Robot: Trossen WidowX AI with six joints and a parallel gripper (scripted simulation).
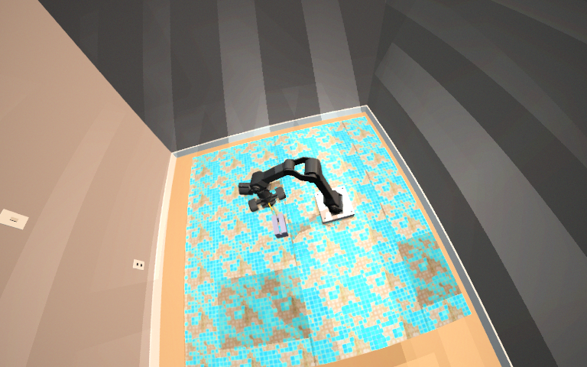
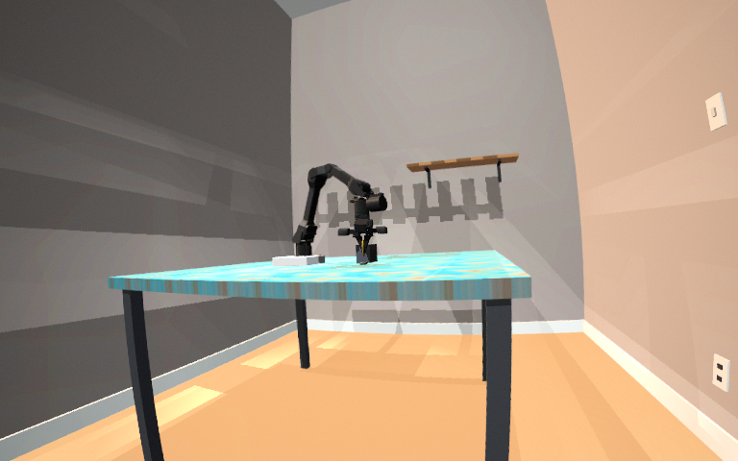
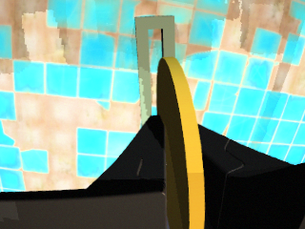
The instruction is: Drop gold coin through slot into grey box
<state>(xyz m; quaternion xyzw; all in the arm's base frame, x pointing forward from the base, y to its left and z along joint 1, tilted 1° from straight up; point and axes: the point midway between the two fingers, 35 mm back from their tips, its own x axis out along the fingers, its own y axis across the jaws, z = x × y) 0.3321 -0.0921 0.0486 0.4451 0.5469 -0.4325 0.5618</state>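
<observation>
The gold coin (image 3: 193, 143) (image 2: 362, 246) stands on edge between the two black fingers of my gripper (image 3: 163, 125) (image 1: 270, 206). The gripper is shut on the coin. The coin is raised above the shallow green holder (image 3: 154, 22); in the wrist view, the holder's far end shows beyond it with a bare recess. The coin and fingers hide the holder's near part. The closed grey box (image 1: 280, 226) (image 2: 372, 253) stands on the table beside the gripper, with a dark slot line along its pale lid in the top view. The box cannot be made out in the wrist view.
The arm's white base plate (image 1: 323, 215) (image 2: 293, 260) is to the right of the box in the top view. The table (image 1: 346, 303) (image 2: 381, 289) has a blue and tan tiled pattern. A wooden shelf (image 2: 462, 161) hangs on the back wall.
</observation>
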